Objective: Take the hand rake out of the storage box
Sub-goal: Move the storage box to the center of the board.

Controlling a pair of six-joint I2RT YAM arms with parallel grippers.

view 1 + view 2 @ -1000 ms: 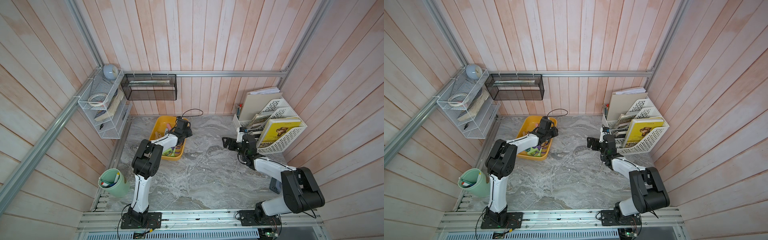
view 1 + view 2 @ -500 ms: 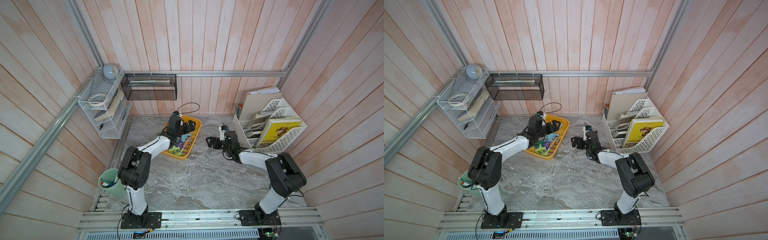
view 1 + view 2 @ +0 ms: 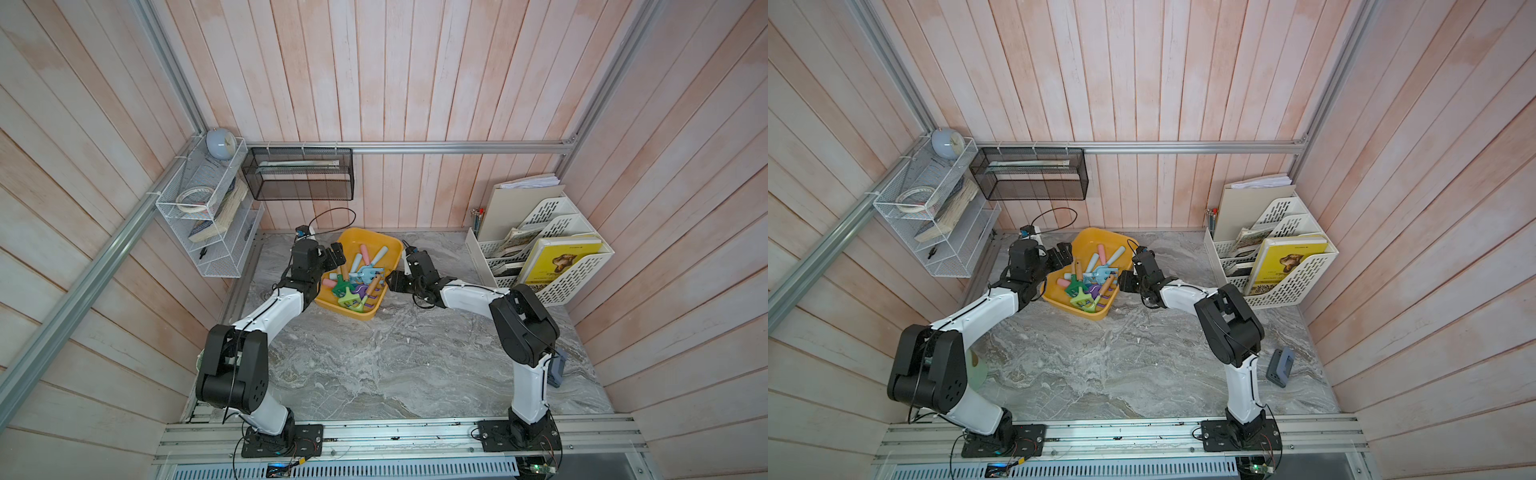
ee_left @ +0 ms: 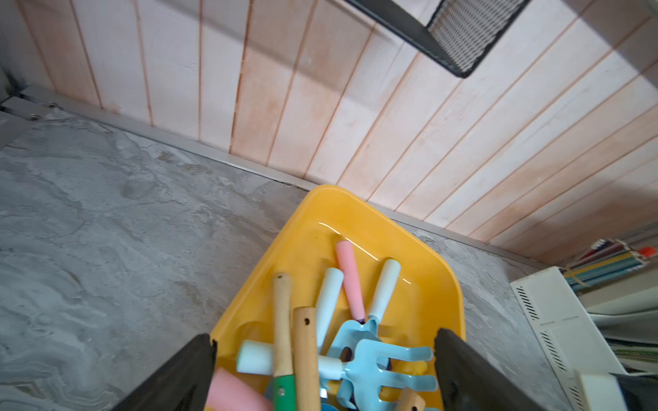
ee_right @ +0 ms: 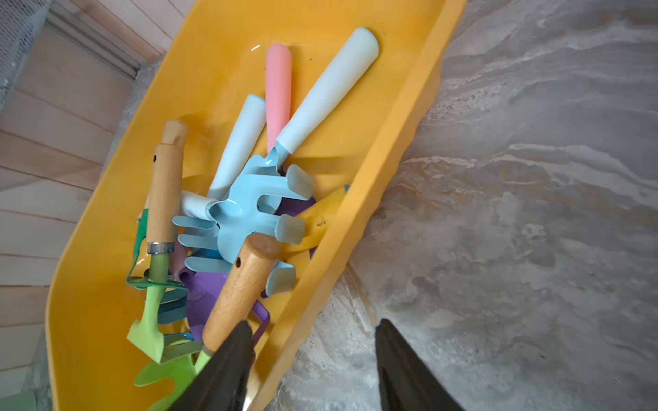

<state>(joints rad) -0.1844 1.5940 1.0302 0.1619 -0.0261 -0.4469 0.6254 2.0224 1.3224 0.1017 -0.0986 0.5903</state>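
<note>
Pink plank walls (image 3: 374,83) enclose a grey marble floor (image 3: 374,365).

Robot test cell, dressed as a home-office corner.
- Walls (image 3: 374,83): pale pink planks on three sides, held by aluminium framing (image 3: 457,147).
- Marble-look counter (image 3: 374,365). Two white-and-black arms (image 3: 266,320) are bolted to a slotted metal rail (image 3: 395,436) along its front edge.
- Household props around the edges: a white file rack (image 3: 557,274) with books, a wire shelf (image 3: 220,257), a black mesh basket (image 3: 299,191), and a yellow storage box (image 3: 351,311) of coloured garden hand tools.
</note>
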